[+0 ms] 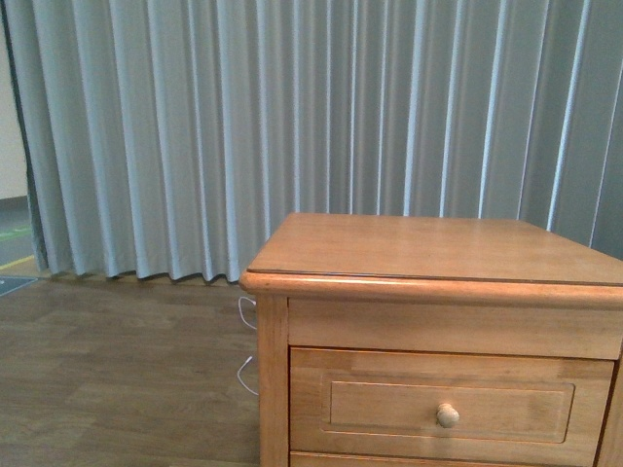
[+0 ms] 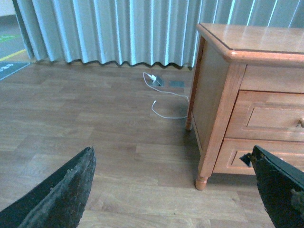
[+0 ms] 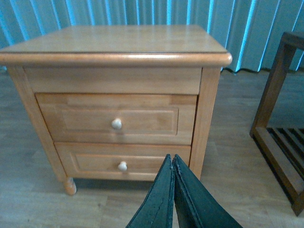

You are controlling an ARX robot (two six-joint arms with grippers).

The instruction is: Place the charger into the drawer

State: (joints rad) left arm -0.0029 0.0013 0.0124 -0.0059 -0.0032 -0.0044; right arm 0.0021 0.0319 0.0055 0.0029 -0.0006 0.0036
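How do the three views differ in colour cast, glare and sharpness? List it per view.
Front view: soft and slightly hazy, with a pale sheen on the nightstand top. Left wrist view: even light; the left hand fingers are blurred at the edges. Right wrist view: the curtain looks strongly blue and the upper drawer is sharp.

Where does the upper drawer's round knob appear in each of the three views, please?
Front view: the knob sits near the bottom edge, right of centre, on the shut drawer.
Left wrist view: only a sliver of the knob shows at the right edge.
Right wrist view: the knob is left of centre, above the lower drawer's knob.
Shared landmark: the nightstand's top.
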